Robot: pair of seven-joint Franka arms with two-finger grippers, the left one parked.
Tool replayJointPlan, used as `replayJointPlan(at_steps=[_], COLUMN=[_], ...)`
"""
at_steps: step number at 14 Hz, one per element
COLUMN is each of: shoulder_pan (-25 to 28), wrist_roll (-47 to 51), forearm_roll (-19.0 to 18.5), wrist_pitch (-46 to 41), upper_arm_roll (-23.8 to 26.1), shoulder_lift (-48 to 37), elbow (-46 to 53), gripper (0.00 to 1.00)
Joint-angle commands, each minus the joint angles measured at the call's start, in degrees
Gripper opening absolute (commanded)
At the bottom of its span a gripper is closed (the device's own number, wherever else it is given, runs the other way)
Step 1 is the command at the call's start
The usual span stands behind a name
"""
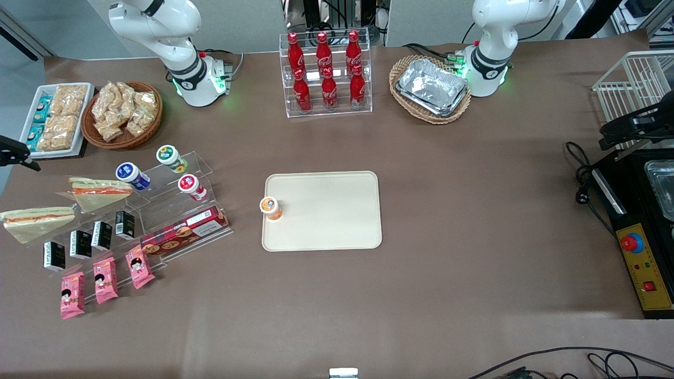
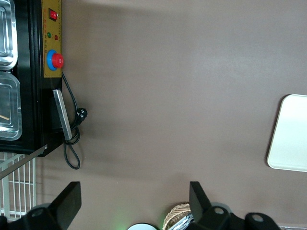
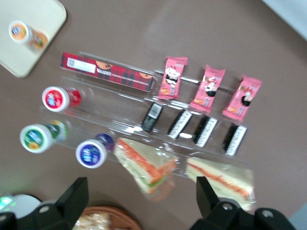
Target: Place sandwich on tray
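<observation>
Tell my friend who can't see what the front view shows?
A cream tray sits mid-table with one orange-lidded cup on its edge. Two wrapped sandwiches wait on a clear snack rack toward the working arm's end. The gripper hangs there, near them.

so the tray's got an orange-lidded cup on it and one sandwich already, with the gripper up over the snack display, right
Not quite: the tray holds only the orange-lidded cup. Both sandwiches, one and the other, are on the snack display, as the front view shows. The gripper is indeed above that display, open.
</observation>
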Motion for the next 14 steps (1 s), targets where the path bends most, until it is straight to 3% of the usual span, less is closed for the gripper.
replayJointPlan(at_steps=[1, 14], shoulder_pan=[-0.26, -1.84], wrist_roll=[-13.89, -55.65], forearm_roll=[-1.56, -0.78], wrist_pitch=[3.03, 12.00], upper_arm_roll=[-0.75, -4.71], shoulder_lift=[0.72, 4.94], elbow=[1.02, 0.66], gripper=[1.00, 1.00])
